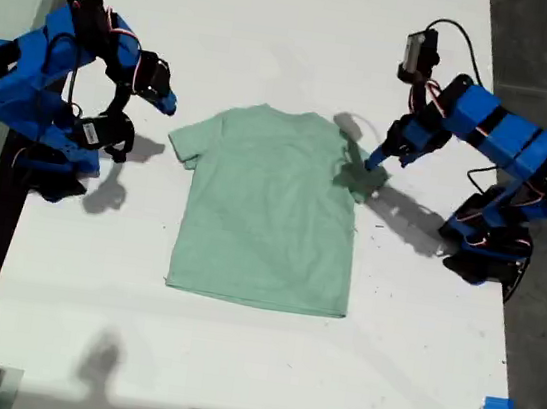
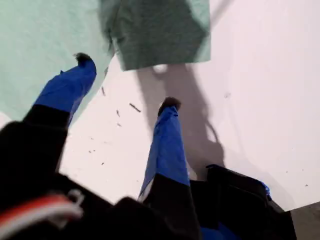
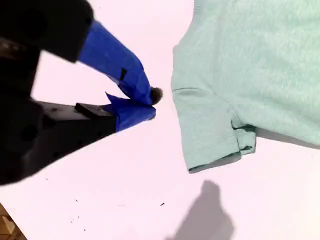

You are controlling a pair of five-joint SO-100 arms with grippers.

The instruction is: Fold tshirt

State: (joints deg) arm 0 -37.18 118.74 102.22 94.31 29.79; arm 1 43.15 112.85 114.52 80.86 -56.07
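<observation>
Tshirt [image 1: 268,209] flat mid-table [image 1: 277,23], pale mint, collar toward the exterior view's top, hem toward its bottom. My first gripper [image 1: 372,159] spread at one sleeve; my second gripper [image 1: 169,105] pressed together, just beside the other.

My first gripper [image 2: 125,82] gapes beside tshirt [image 2: 45,45].

- Both arms are built from bright blue segments joined by black servo blocks.
- Black and red-and-white cables are looped along the links.
- My first gripper [image 2: 125,82] is seen with blue fingers tipped in black.
- My second gripper [image 3: 150,102] is shown with tapered blue fingers on a black body.
</observation>
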